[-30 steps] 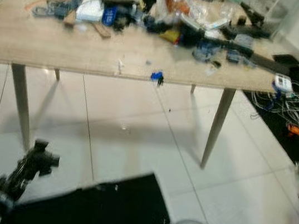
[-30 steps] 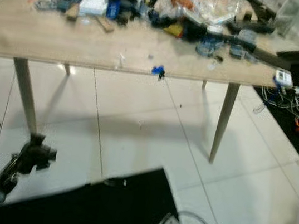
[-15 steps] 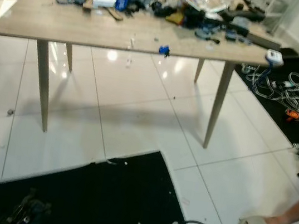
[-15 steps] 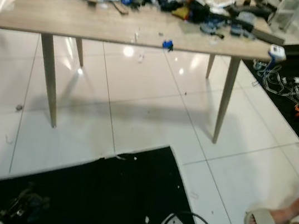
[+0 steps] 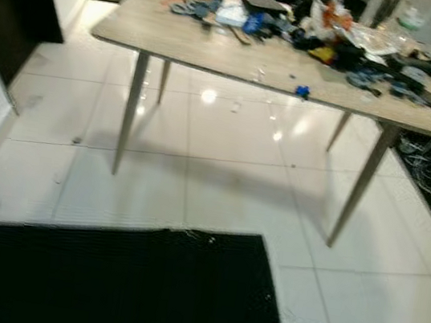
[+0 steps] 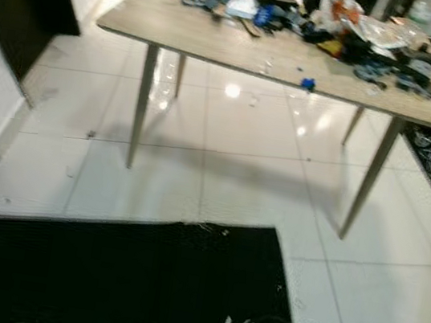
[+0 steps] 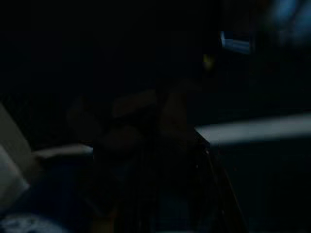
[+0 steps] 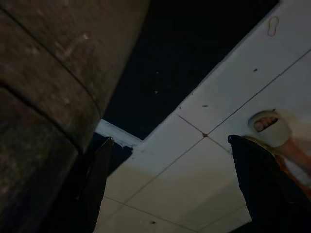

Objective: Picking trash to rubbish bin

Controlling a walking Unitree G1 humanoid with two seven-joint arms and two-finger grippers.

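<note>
left arm had dropped from the head view; right gripper (image 8: 170,184) hung open above white floor (image 8: 194,160), far from the table (image 5: 216,48) clutter; left gripper's state unclear.

view has swung left – left end effector gone, table (image 5: 216,48) shifted right.

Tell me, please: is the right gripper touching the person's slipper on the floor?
Apart. In the right wrist view the right gripper hangs open above the white floor, and bare tile lies between its fingers and the slipper.
</note>
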